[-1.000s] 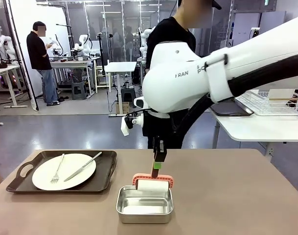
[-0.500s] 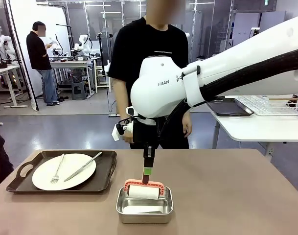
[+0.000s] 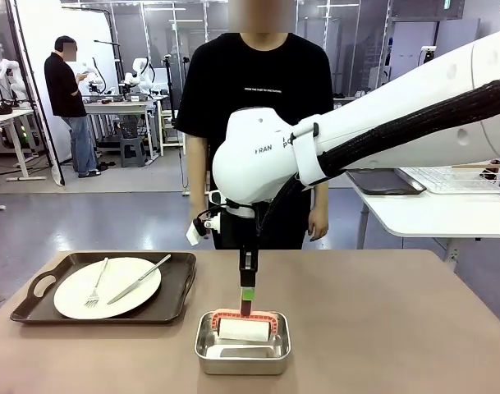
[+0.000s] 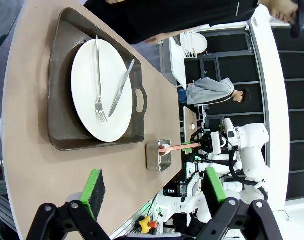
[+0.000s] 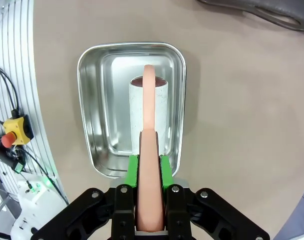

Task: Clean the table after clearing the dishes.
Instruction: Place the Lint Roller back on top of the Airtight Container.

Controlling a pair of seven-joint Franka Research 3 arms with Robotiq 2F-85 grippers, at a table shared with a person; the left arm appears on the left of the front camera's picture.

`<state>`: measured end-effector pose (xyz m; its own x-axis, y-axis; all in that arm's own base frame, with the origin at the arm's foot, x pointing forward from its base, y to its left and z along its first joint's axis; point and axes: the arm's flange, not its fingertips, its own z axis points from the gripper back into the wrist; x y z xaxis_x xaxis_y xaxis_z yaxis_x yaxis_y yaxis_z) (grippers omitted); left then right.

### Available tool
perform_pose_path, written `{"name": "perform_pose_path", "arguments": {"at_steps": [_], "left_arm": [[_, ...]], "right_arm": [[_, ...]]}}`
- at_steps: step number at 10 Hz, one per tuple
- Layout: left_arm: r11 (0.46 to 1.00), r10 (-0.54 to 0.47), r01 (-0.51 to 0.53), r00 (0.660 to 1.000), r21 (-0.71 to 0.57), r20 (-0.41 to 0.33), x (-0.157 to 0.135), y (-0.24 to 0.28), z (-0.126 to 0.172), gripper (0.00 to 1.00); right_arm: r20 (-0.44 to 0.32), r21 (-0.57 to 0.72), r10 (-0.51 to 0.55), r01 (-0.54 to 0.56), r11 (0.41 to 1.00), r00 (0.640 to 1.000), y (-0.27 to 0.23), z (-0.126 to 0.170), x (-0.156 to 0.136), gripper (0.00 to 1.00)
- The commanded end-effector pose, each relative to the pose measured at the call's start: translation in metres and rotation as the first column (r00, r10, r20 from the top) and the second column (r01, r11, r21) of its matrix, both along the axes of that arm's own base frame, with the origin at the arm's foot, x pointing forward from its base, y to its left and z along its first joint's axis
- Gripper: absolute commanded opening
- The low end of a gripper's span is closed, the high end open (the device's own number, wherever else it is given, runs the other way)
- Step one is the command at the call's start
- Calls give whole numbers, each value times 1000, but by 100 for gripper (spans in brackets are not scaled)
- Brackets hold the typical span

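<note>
One light, seemingly sticky roller (image 3: pixel 242 329) is pinched by its stiff pink handle (image 5: pixel 149 115) in the right jaws; left jaws spread.

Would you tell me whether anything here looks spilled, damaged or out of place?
Nothing stands out. The plate sits flat on its tray with fork and knife across it, and the roller in the right gripper is squarely inside the steel pan. No spills or damage.
</note>
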<state>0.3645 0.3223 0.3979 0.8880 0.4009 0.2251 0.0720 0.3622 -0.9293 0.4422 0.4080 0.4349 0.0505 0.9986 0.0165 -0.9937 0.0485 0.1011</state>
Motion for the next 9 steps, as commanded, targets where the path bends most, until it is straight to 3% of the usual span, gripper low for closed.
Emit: {"name": "perform_pose_path", "arguments": {"at_steps": [1, 9], "left_arm": [[1000, 4, -4, 1000, 2, 3, -2, 2, 0, 100], [1000, 4, -4, 1000, 2, 3, -2, 2, 0, 100]], "right_arm": [[26, -11, -22, 22, 1000, 999, 9, 0, 3, 21], [80, -46, -17, 21, 999, 997, 19, -28, 16, 21]]}}
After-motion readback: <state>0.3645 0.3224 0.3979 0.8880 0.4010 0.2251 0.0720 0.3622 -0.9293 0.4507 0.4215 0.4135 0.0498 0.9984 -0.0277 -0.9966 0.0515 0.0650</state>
